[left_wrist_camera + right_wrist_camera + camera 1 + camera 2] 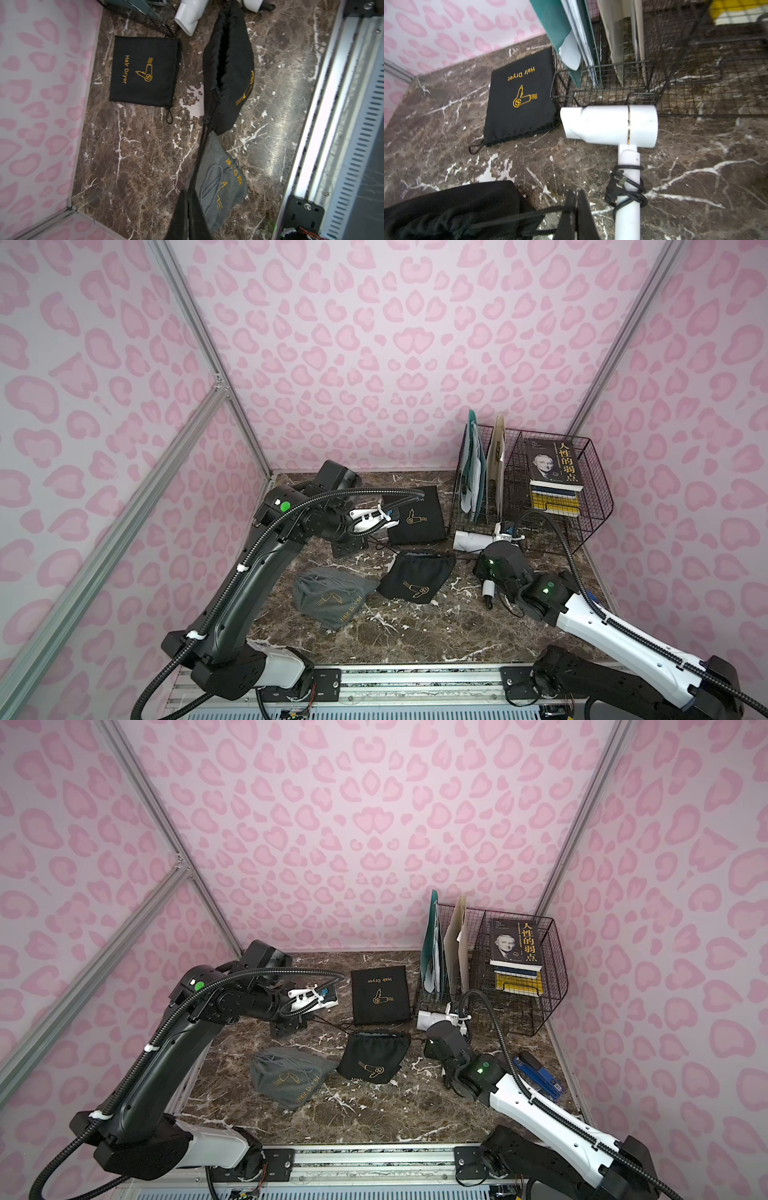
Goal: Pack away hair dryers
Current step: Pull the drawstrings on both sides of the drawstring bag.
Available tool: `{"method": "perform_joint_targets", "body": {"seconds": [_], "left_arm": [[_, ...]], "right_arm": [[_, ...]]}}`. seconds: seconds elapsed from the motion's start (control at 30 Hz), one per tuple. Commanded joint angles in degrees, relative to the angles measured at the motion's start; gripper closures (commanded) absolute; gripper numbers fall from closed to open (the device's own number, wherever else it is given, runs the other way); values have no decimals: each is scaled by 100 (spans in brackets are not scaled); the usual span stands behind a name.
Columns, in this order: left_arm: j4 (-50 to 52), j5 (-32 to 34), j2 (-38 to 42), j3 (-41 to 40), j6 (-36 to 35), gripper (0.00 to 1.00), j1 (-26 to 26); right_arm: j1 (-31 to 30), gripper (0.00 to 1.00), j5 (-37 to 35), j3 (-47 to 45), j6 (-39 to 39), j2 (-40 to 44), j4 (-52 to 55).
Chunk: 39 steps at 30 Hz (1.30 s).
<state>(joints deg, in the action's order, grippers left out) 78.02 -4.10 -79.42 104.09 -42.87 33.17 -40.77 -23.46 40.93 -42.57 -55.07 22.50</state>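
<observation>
- Gold "Hair Dryer" and a dryer logo on the flat pouch (415, 518) (380, 994) (143, 70) (521, 99), black, near the back wall, just beside the rack (469, 518).
- Same words on the grey pouch (332, 597) (291, 1077) (222, 187), broken by creases and legible only in part.
- On the open pouch (417, 576) (374, 1056) (228, 72) (446, 207), black, between those 2, only the logo in sight; inside too dark to make out.
- Book (552, 464) (515, 942) in the basket (590, 497): title 人性的弱点 beside a man's portrait; small print too fine to read.
- White dryer (469, 540) (432, 1018) (189, 16) (610, 124) on its side on the table (415, 635), barrel just in front of the rack, nozzle near the flat pouch, black cord (625, 187) wound round the handle; handle end cut off in the right wrist view.
- Left gripper (188, 203) (376, 518): narrow, pinched on a drawstring (204, 133) (519, 216) of the open pouch.
- Right gripper (575, 199): likewise clamped on a drawstring of that pouch, just beside the dryer's handle; fingers hard to make out in both top views.
- Blue stapler (538, 1073) by the right arm, clear in a top view only.
</observation>
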Motion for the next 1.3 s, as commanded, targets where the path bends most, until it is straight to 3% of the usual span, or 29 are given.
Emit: {"method": "perform_joint_targets", "body": {"seconds": [0.0,0.3,0.57,0.9,1.27], "left_arm": [[-870,902,220,-226,474,98,-12],[-2239,1908,810,-608,1178,98,-12],[-3356,2740,1059,-1172,1097,98,-209],[-3817,2492,1165,-1594,1377,98,-1204],[-4023,2069,1293,-1933,1399,98,-2030]], "right_arm": [[-50,100,-715,29,-201,105,-280],[-650,100,-1758,416,-318,222,-287],[-754,100,-2300,837,-1,384,-191],[-648,100,-3075,992,20,861,334],[50,100,-3112,909,147,1414,793]]}}
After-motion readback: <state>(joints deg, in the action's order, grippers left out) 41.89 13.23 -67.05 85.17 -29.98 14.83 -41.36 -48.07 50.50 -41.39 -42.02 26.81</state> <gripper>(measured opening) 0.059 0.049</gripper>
